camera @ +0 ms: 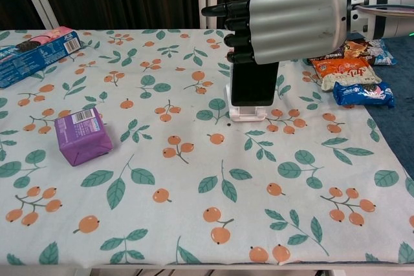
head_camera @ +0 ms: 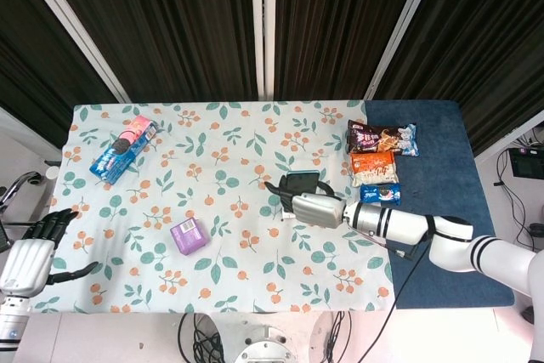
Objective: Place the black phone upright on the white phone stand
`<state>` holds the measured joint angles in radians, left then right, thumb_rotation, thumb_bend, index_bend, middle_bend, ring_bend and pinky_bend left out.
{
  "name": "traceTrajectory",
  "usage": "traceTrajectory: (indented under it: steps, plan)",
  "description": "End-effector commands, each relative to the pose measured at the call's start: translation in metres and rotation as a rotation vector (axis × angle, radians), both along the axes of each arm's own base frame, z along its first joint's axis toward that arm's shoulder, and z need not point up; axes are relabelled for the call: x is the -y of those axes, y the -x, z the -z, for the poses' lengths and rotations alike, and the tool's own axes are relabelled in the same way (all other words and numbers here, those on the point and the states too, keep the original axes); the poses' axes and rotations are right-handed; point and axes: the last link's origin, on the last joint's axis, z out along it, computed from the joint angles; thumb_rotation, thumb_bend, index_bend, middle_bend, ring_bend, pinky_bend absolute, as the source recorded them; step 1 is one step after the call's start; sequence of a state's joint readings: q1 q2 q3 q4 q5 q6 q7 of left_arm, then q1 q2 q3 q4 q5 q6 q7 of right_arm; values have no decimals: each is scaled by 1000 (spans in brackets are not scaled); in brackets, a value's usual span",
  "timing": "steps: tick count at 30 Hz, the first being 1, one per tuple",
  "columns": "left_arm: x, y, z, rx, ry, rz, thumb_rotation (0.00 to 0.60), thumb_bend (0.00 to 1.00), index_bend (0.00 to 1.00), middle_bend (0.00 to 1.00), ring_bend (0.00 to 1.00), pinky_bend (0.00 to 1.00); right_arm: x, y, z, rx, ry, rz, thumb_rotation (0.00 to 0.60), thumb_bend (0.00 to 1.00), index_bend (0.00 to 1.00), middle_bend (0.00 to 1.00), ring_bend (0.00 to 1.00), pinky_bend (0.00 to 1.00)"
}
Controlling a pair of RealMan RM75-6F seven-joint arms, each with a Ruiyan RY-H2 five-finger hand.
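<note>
My right hand (camera: 294, 21) (head_camera: 316, 208) grips the black phone (camera: 253, 83) (head_camera: 302, 182) by its upper part. The phone stands upright, screen toward the chest camera, directly in front of the white phone stand (camera: 246, 112). Its lower edge sits at the stand's lip; I cannot tell whether it rests there. Only the stand's base and a sliver of its back show, and in the head view the hand and phone hide it. My left hand (head_camera: 30, 252) hangs open off the table's left edge, holding nothing.
A purple box (camera: 83, 136) (head_camera: 189, 235) lies on the floral cloth (camera: 194, 179) at left. A blue cookie pack (camera: 35, 48) (head_camera: 125, 148) is at the far left. Several snack packets (camera: 352, 69) (head_camera: 378, 161) lie right of the stand, by the blue mat (head_camera: 433, 210).
</note>
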<state>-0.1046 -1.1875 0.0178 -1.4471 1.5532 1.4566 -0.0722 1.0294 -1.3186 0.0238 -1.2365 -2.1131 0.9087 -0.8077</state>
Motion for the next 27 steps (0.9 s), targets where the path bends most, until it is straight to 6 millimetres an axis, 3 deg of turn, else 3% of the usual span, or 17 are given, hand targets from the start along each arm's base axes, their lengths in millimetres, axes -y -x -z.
traceTrajectory:
  steps: [1,27]
  plan:
    - [0,0,0,2,-1,1,178,0,112,98,104,209,-1,0,3,-3,-4,0,600,329,517,382,447,0]
    - [3,5,-3,4,-8,-9,178,0,112,98,104,209,-1,4,16,0,-16,31,600,329,505,371,432,0]
